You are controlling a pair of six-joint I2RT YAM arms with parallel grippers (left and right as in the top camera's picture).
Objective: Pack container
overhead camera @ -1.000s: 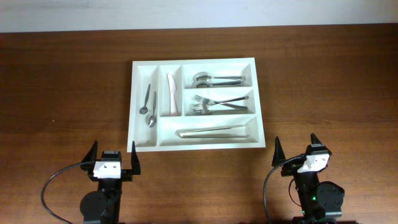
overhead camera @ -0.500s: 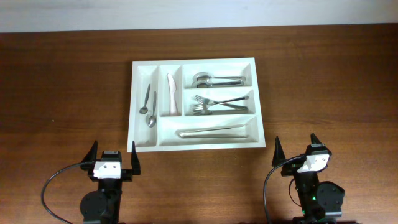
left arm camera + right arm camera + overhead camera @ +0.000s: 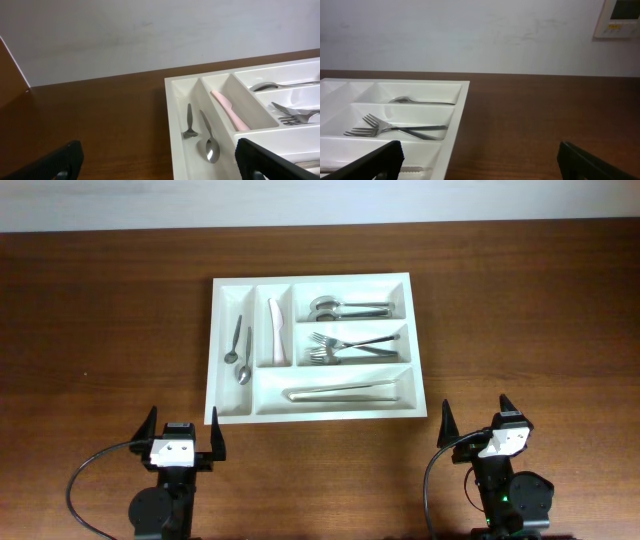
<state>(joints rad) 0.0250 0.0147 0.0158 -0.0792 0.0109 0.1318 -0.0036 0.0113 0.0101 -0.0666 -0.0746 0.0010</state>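
Observation:
The white container (image 3: 216, 350) lies in the middle of the table. Its leftmost upright compartment holds two small spoons (image 3: 240, 358). The second upright one holds a pale pink knife (image 3: 275, 330). The horizontal compartments hold large spoons (image 3: 345, 307), forks (image 3: 345, 347) and tongs (image 3: 345, 392). My left gripper (image 3: 181, 435) is open and empty near the tray's front left corner. My right gripper (image 3: 478, 425) is open and empty to the right of the tray's front right corner. The tray also shows in the left wrist view (image 3: 172, 120) and the right wrist view (image 3: 462, 110).
The brown wooden table (image 3: 520, 310) runs back to a white wall (image 3: 320, 200). A wall panel (image 3: 620, 17) shows at the top right in the right wrist view. No loose cutlery lies on the table outside the tray.

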